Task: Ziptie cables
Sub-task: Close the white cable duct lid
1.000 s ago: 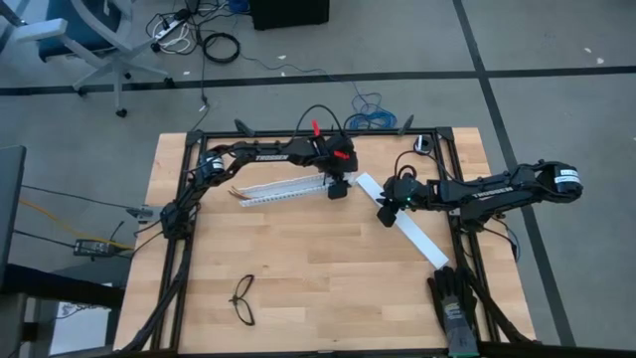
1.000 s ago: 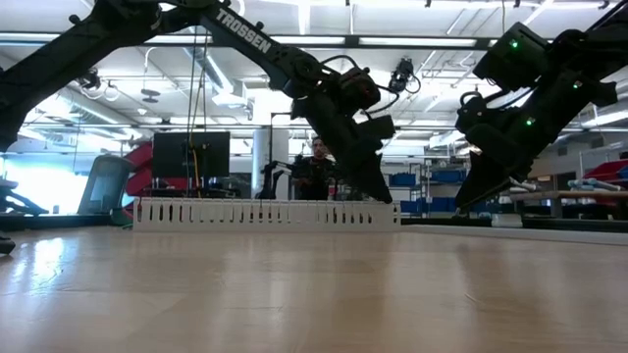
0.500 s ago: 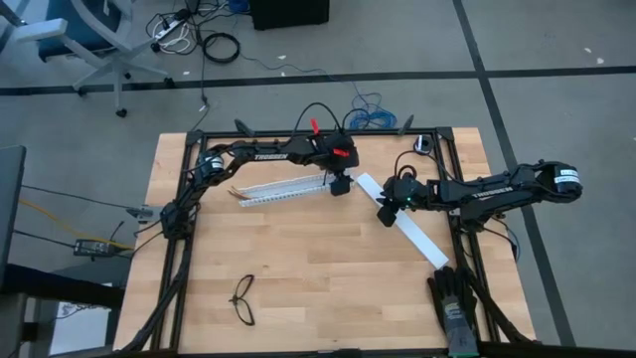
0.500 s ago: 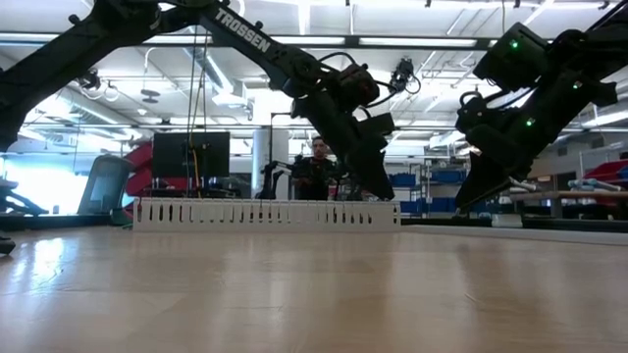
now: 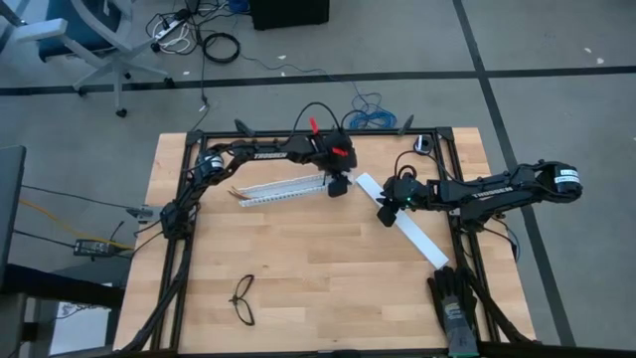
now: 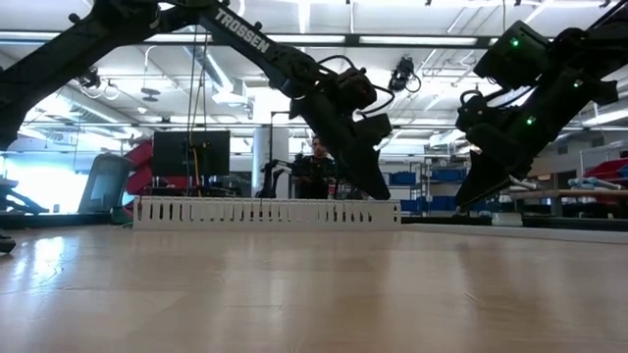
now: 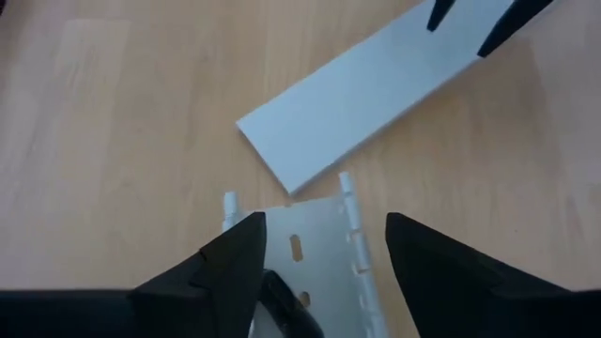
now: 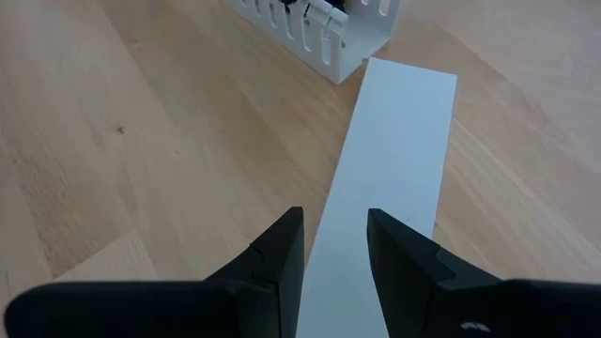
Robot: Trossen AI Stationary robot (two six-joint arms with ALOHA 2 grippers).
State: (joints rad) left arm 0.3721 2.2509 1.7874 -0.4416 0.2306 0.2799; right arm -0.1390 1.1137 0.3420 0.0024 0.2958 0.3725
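Note:
A white slotted cable duct (image 5: 283, 186) lies flat on the table's far half. My left gripper (image 5: 338, 186) (image 7: 324, 258) is open at the duct's right end (image 7: 315, 235), one finger to each side of it. A dark piece (image 7: 282, 296) shows inside the duct between the fingers; what it is, I cannot tell. The coloured cables and the thin ziptie do not show clearly in any view. My right gripper (image 5: 386, 213) (image 8: 335, 249) is narrowly open above the long edge of the wide flat white strip (image 8: 390, 169), which lies on the table. My left gripper comes at the duct's right end (image 6: 388, 208) slanting down from above, its tips level with the duct's top rim. Whether a finger touches the duct wall, I cannot tell.
Black thin-framed glasses (image 5: 243, 299) lie near the table's near edge, left of centre. A black glove (image 5: 453, 303) sits at the near right corner. The white strip (image 5: 402, 221) runs diagonally from the duct's end toward that corner. Bare wood fills the middle (image 5: 308, 259).

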